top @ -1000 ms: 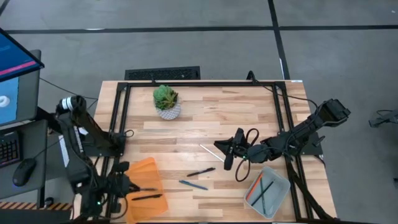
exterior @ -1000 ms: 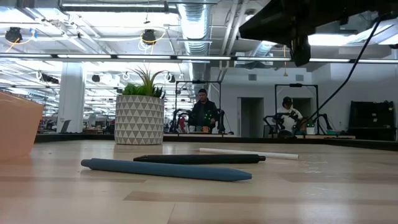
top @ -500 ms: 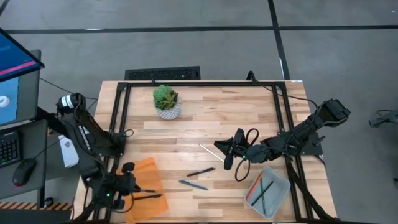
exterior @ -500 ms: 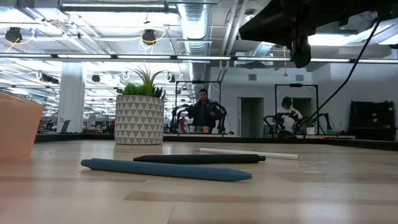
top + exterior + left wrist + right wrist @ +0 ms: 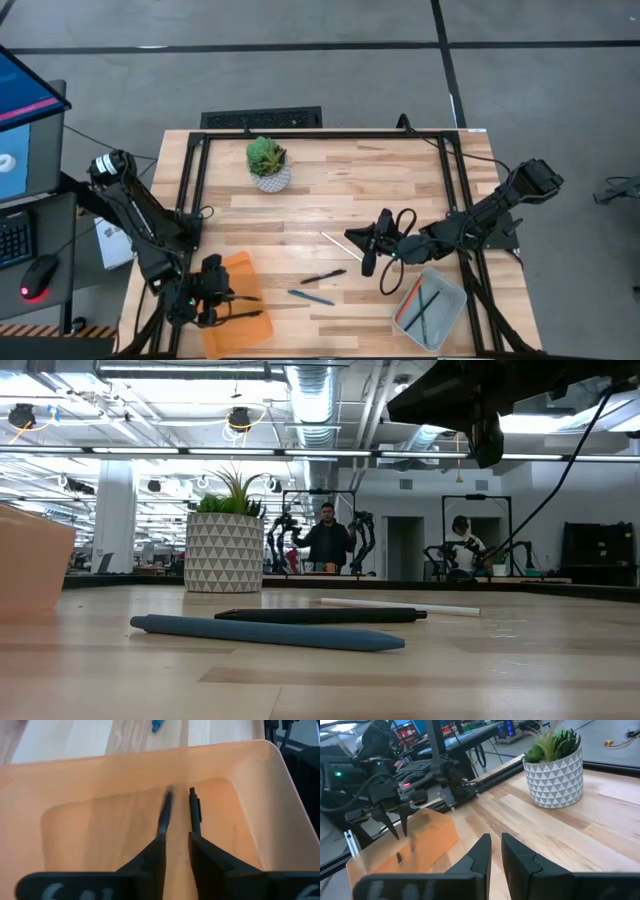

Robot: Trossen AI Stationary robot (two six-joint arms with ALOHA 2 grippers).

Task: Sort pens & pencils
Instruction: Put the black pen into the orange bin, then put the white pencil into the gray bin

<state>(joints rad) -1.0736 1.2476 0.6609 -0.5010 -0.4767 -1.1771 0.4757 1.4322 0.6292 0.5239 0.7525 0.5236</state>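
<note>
Pens: one slim black pen point(image 5: 165, 812) now drops between the left gripper point(image 5: 176, 840)'s parted, released fingers into the translucent orange plastic bin point(image 5: 270, 795).
Meaning: another pen sorted; blue pen point(image 5: 311, 296) remains.
Right gripper point(image 5: 492, 851): nearly closed, empty, waiting.

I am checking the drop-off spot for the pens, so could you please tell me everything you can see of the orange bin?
The orange bin is a translucent orange tub, plastic by its look, with rounded corners and sloped walls. It stands upright and open-topped at the table's front left corner. Two black pens lie on its floor, one blurred as if dropping. The left gripper hovers just above it, fingers slightly apart; no contact shows.
</note>
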